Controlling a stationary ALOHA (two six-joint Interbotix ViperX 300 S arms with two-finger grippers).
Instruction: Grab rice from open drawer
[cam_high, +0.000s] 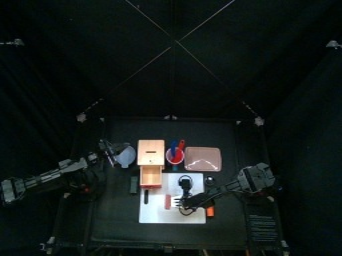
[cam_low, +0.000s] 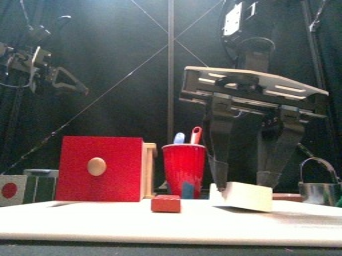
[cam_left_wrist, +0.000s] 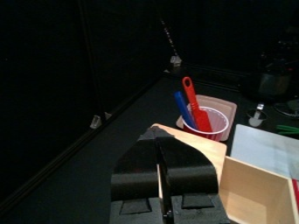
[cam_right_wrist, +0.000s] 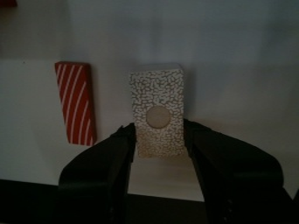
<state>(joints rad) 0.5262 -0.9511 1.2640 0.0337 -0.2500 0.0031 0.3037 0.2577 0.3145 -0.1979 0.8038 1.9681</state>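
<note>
Right gripper (cam_right_wrist: 158, 140) over rice block (cam_right_wrist: 158, 112); jaws spread, block grasped.

Right arm: reaches in from 3 o'clock in the top view, wrist pitched down, jaws straddling the speckled white rice block on the white mat (cam_right_wrist: 251, 61). Red striped block (cam_right_wrist: 77, 101): at 9 o'clock of the rice. Drawer (cam_high: 148, 178): at 10 o'clock of the gripper, pulled out of the wooden box unit (cam_high: 150, 153). Left gripper (cam_left_wrist: 163, 179): raised at the table's 9 o'clock side, jaws together. Surroundings: black table, black curtains.
</note>
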